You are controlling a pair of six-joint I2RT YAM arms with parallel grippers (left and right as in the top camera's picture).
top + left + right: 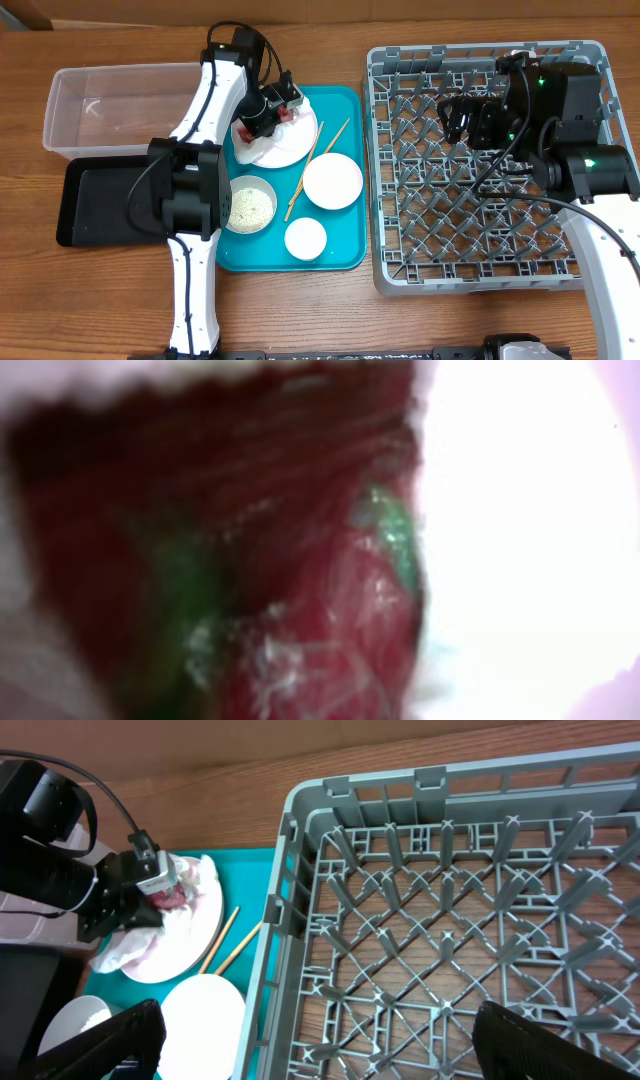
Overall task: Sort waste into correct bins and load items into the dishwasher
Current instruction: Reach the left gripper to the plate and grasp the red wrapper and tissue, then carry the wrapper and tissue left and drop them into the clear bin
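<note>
Red shiny wrapper (300, 610) sits clamped in my left pincer (283, 108); right pincer (462, 120) gapes empty above unloaded grey plastic rack (470, 230).

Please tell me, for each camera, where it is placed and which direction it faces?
Overhead: above the table, looking straight down; left arm, right arm, teal tray and dish rack show.
Left wrist: on the left arm, very close to the red wrapper; blurred, no fingers visible.
Right wrist: over the dish rack, facing down into it; its own open fingers show at the bottom corners.
Shared: overhead and right wrist both show the left gripper at the plate.
</note>
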